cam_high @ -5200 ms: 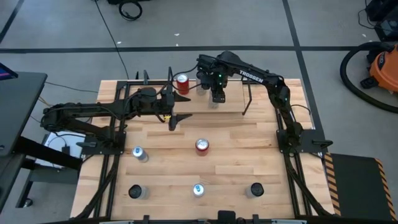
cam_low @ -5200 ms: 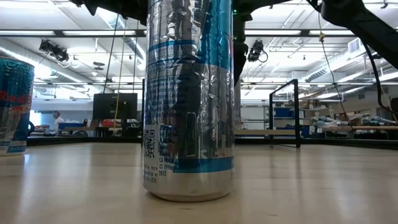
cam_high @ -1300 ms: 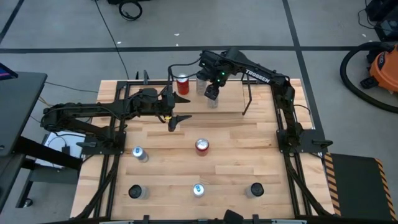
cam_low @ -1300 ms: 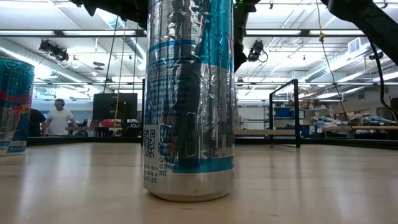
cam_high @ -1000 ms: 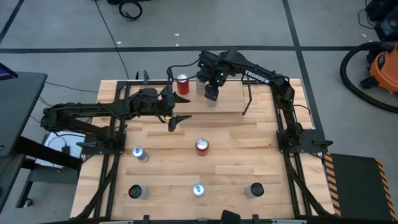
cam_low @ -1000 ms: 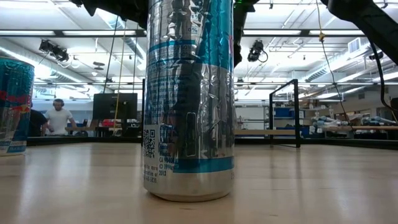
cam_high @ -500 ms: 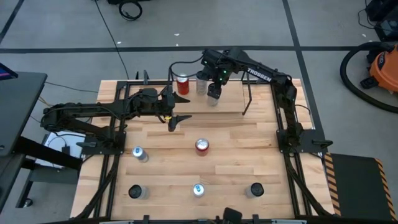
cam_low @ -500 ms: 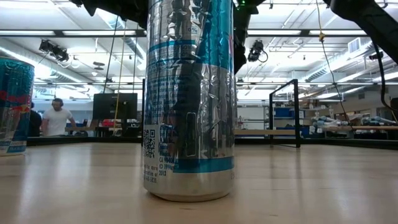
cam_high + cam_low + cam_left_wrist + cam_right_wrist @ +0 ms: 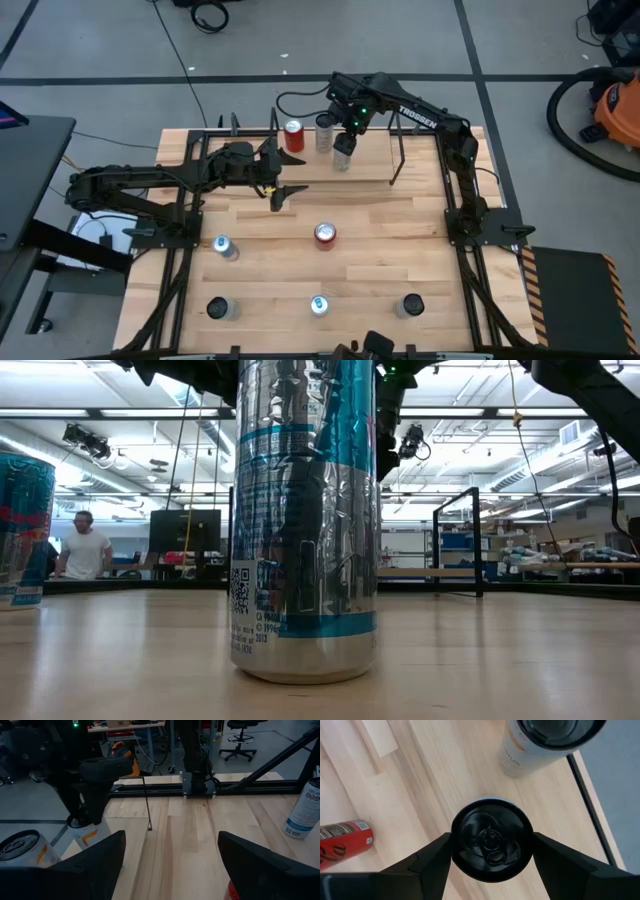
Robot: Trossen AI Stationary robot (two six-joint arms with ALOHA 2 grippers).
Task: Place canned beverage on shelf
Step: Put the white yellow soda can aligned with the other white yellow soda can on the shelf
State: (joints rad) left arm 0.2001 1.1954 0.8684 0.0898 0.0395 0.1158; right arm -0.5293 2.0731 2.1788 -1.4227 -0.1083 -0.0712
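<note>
The right tool grips a black-topped can between its fingers, above the shelf, beside a silver can and a red can. The left tool, fingers apart and empty, hangs just in front of the shelf.

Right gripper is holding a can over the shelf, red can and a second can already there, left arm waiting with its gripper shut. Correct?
Not quite. The left gripper is open; the left wrist view shows its fingers spread wide. The rest holds: the right gripper holds a can over the shelf, with the red can and second can there.
</note>
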